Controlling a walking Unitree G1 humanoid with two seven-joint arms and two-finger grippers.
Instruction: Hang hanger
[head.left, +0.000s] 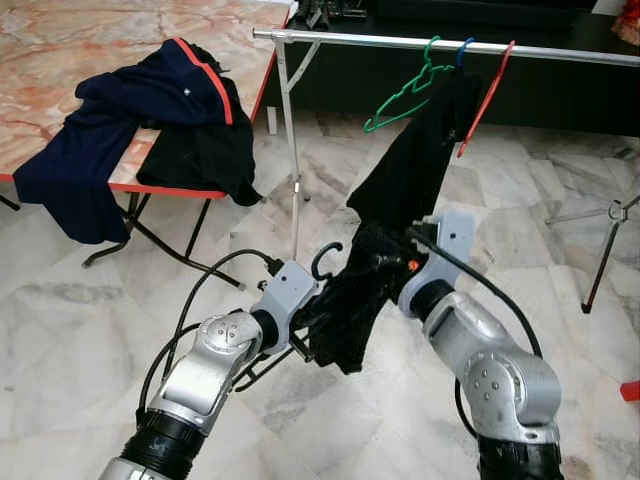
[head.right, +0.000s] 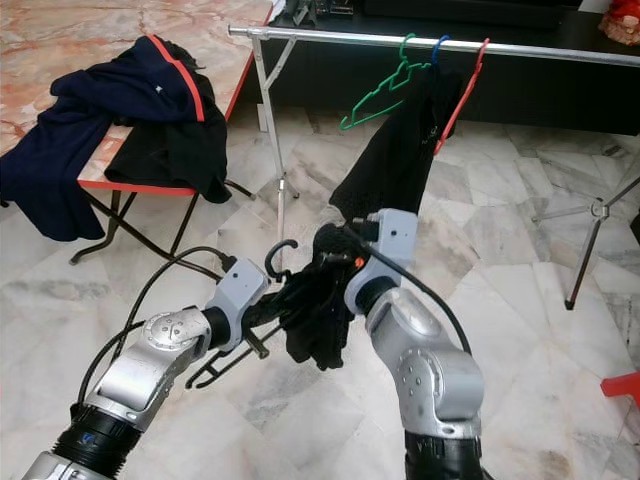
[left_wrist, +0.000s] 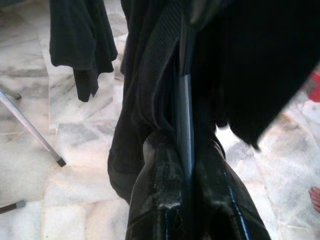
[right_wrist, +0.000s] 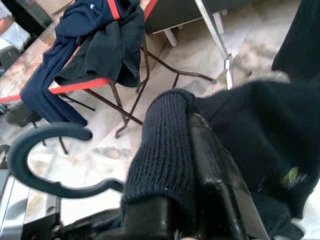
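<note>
both arms meet low in front of the robot over the marble floor (head.left: 90, 330), sharing one dark hanger (head.left: 326, 258) that carries a black garment (head.left: 352, 310). the left gripper (head.left: 305, 318) is closed narrowly on the hanger's thin bar, which runs between its two black fingers (left_wrist: 160, 200) in the left wrist view, with the cloth draped just beyond. the right gripper (head.left: 385, 262) is clamped on a ribbed edge of the garment, the knit fold pinched against one finger (right_wrist: 215, 175) in the right wrist view; the hanger's curved hook (right_wrist: 47, 160) sticks up free beside it, touching nothing. the hanger is well below and in front of the metal rail (head.left: 420, 42), not on it. on the rail hang a green hanger (head.left: 405, 95), a red hanger (head.left: 487, 95) and another black garment (head.left: 415, 160) on a blue hook. to the left, a folding table (head.left: 60, 40) with a marbled top holds a navy jacket with red trim (head.left: 120, 110), draped over its edge.
</note>
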